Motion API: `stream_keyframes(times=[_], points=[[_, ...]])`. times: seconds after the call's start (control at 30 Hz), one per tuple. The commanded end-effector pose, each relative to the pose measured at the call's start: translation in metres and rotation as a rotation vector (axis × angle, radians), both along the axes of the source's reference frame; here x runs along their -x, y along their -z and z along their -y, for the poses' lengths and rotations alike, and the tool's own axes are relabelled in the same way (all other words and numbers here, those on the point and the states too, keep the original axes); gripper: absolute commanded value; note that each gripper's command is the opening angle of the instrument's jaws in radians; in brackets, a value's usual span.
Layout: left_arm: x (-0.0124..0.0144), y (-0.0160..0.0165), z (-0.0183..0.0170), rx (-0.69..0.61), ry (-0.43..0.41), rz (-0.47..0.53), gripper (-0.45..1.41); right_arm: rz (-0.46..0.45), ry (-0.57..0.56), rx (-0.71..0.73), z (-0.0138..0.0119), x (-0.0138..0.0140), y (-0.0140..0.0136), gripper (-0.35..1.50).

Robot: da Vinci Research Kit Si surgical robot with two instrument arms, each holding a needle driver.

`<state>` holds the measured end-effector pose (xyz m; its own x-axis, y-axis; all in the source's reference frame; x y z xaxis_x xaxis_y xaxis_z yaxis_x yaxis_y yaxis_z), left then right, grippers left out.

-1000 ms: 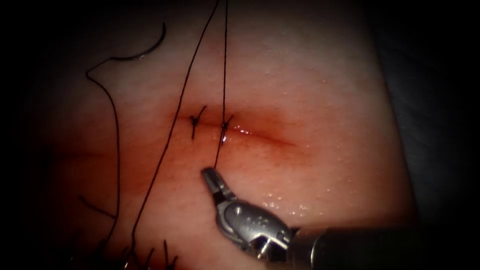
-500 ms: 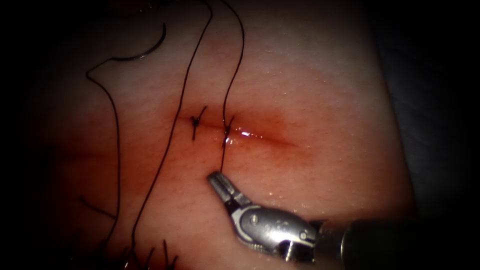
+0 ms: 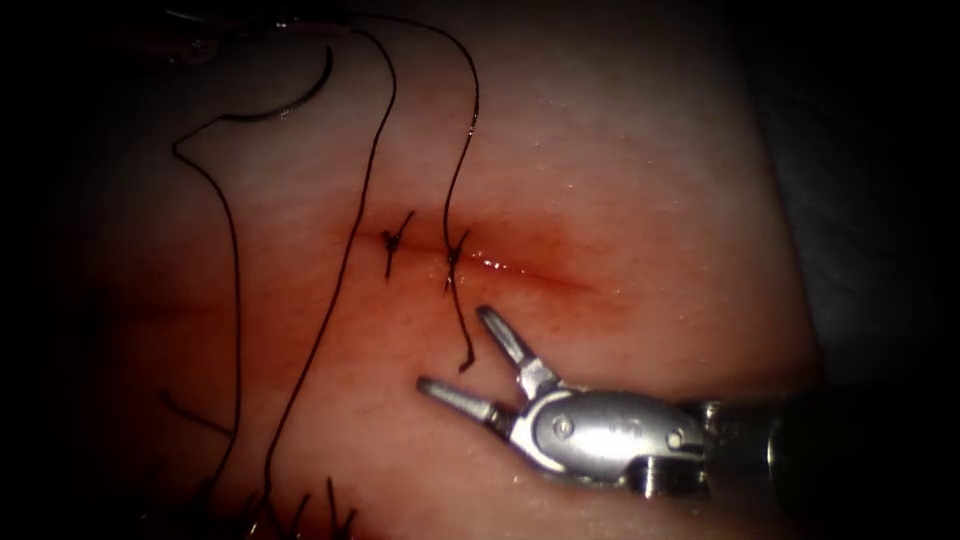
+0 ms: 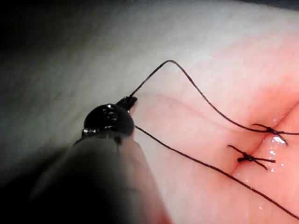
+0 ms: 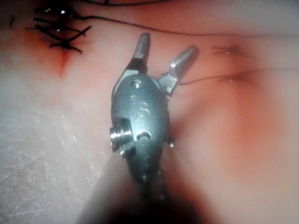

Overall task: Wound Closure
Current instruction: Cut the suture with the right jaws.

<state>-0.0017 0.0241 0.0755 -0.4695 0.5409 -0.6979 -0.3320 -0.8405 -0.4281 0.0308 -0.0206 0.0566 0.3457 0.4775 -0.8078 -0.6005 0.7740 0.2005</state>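
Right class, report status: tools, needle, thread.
Right tool open, holds nothing. Left tool shut on thread. Needle lies free on the tissue, left of the stitches. Short thread end between the right tool's jaws.

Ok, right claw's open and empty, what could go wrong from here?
The right claw gapes empty at the loose thread tail, close to the tissue; closing could snag either. The left claw is shut on the thread running to the stitch; a pull may strain it. The needle lies free on the tissue, left of the cut; slack loops could drag it.
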Motion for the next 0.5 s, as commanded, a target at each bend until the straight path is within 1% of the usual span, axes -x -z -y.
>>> stream_keyframes(times=[0.03,0.1,0.13,0.17,0.2,0.27,0.33,0.37,0.4,0.43,0.47,0.5], points=[[0.0004,0.0002,-0.0002,0.01,0.0,0.0,-0.45,-0.013,0.022,-0.013,0.0002,-0.0004,0.0003,1.47],[0.0003,0.0016,0.0003,0.024,0.003,-0.003,-0.45,-0.058,0.065,-0.021,0.0003,0.0002,0.0007,1.47],[0.0002,0.0023,0.0005,0.028,0.006,-0.006,-0.45,-0.094,0.096,-0.026,0.0005,0.0007,0.001,1.47],[0.0,0.0038,0.0008,0.041,0.005,-0.005,-0.45,-0.161,0.14,-0.051,0.0008,0.0016,0.0016,1.47],[-0.0001,0.0045,0.001,0.045,0.006,-0.006,-0.45,-0.194,0.157,-0.07,0.001,0.0022,0.0021,1.47],[-0.0003,0.006,0.0014,0.054,0.009,-0.009,-0.45,-0.196,0.162,-0.076,0.0009,0.0031,0.0028,1.45],[-0.0004,0.0073,0.0018,0.058,0.013,-0.011,-0.45,-0.209,0.13,-0.115,0.0003,0.0041,0.0033,1.38],[-0.0007,0.0094,0.0025,0.074,0.015,-0.015,-0.45,-0.231,0.072,-0.113,-0.0015,0.0055,0.0035,1.33],[-0.0008,0.0102,0.0029,0.076,0.019,-0.015,-0.45,-0.233,0.055,-0.129,-0.002,0.0056,0.0034,1.33],[-0.0009,0.0114,0.0033,0.076,0.022,-0.012,-0.45,-0.229,-0.027,-0.21,-0.0032,0.0059,0.003,1.15],[-0.0009,0.0122,0.0036,0.077,0.026,-0.01,-0.45,-0.235,-0.057,-0.239,-0.0038,0.006,0.0028,1.06],[-0.0009,0.0127,0.0037,0.083,0.028,-0.011,-0.45,-0.24,-0.072,-0.24,-0.0043,0.006,0.0025,1.05]])
